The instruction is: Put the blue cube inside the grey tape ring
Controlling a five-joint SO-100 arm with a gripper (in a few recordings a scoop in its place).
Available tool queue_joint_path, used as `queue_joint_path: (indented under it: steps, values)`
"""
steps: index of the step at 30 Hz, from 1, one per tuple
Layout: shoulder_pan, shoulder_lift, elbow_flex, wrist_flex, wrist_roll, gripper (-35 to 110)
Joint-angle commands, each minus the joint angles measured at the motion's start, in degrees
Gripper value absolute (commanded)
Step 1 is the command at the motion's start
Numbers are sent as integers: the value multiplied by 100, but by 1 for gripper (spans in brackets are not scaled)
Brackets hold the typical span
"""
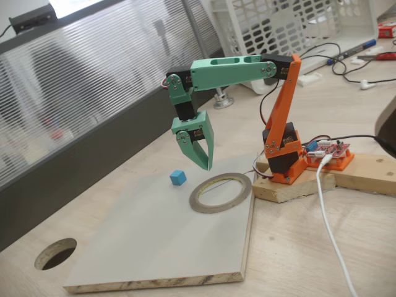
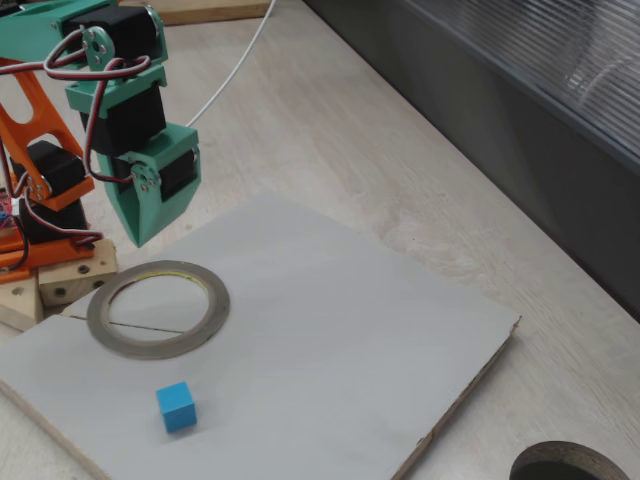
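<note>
In a fixed view, my gripper [image 1: 203, 162] hung above the grey board [image 1: 154, 247], its green jaws pointing down with the tips close together and nothing between them; I judged it nearly closed, though the angle left me unsure whether a narrow slit remained. The blue cube [image 1: 178, 177] sat on the board, just to the left of my jaw tips in this picture and below them, untouched. The grey tape ring [image 1: 221, 192] lay flat on the board to the right of the cube, near it but not touching, with the cube clearly outside it.

In a fixed view from the other side, my gripper [image 2: 143, 232] hovered above the far rim of the grey tape ring [image 2: 158, 309], and here the jaws read as one solid green wedge. The blue cube [image 2: 177, 406] rested nearer the camera than the ring, apart from it, with its flat faces square to the board [image 2: 330, 330].

The cube looked to me light, rigid and smooth-sided, and far smaller than my jaws, so it would likely skid or tip if nudged. I thought the best hold was across two opposite vertical faces, low and centred, after opening only a little wider than the cube.
</note>
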Motion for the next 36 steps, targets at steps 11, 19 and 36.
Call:
queue_joint_path:
  steps: [11,19,36]
  values:
    - [26,123,70,-18,88,2]
    - [97,123,70,35,88,2]
    - [2777,-598,-18,35,88,2]
